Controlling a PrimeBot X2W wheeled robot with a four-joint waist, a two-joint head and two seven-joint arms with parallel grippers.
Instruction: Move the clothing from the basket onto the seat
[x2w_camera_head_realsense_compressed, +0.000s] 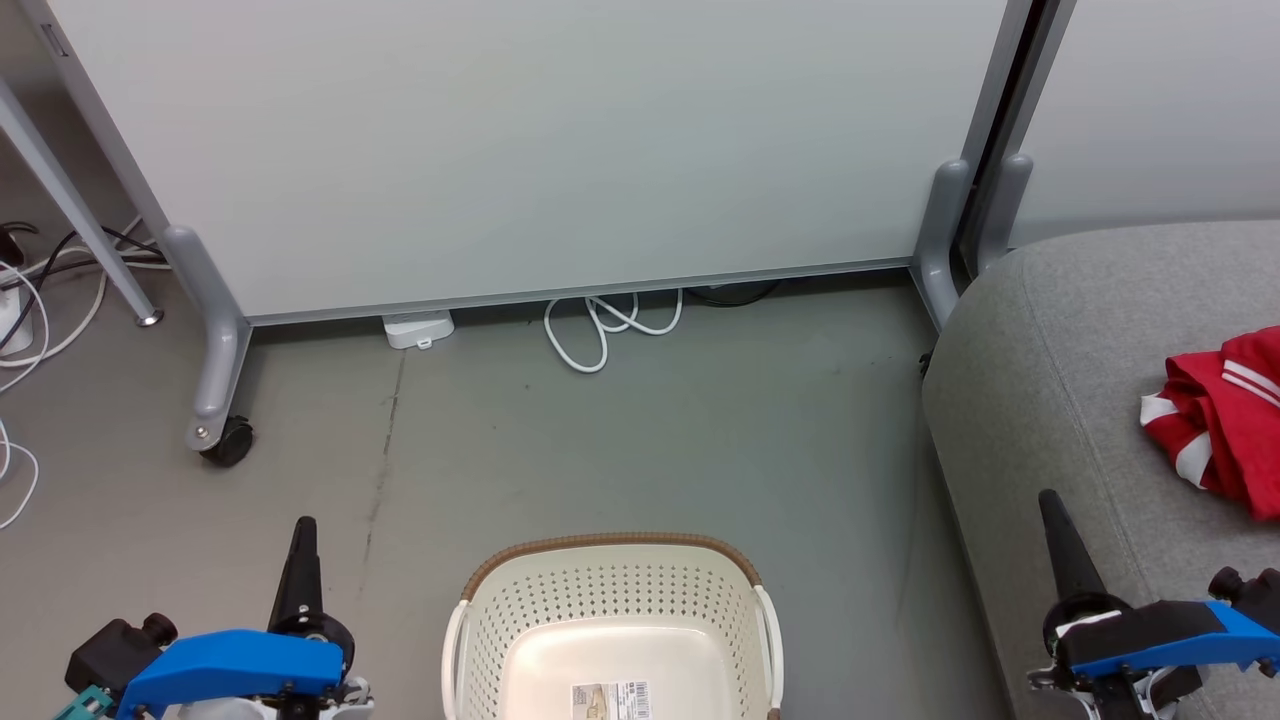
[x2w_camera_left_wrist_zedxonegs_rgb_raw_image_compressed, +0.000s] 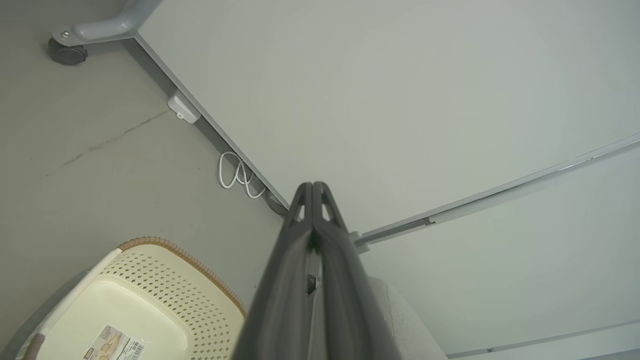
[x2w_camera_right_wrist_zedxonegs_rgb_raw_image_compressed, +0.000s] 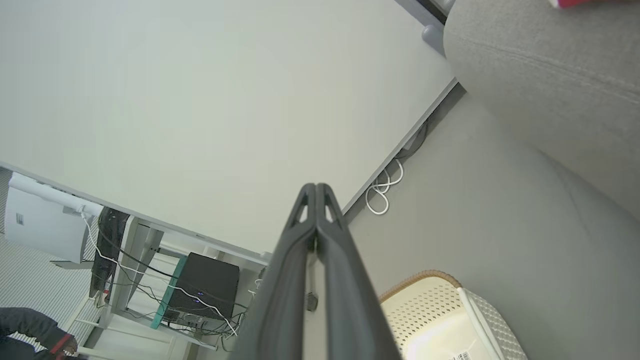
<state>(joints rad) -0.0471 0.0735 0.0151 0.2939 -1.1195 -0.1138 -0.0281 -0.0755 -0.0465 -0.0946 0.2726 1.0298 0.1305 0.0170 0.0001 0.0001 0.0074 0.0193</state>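
One basket (x2w_camera_head_realsense_compressed: 615, 590) is sitting on the floor (x2w_camera_head_realsense_compressed: 650, 450) beside one seat (x2w_camera_head_realsense_compressed: 1050, 350), which is carrying one bunched heap of red clothing (x2w_camera_head_realsense_compressed: 1225, 420), its garments too tangled to count. Two dark pairs, the left fingers (x2w_camera_head_realsense_compressed: 300, 575) and the right fingers (x2w_camera_head_realsense_compressed: 1065, 550), are showing, along with one looped white cable (x2w_camera_head_realsense_compressed: 600, 325) and one caster (x2w_camera_head_realsense_compressed: 228, 440).

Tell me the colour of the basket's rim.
Brown, with a woven look, on the cream-white perforated basket. The head view shows it best.
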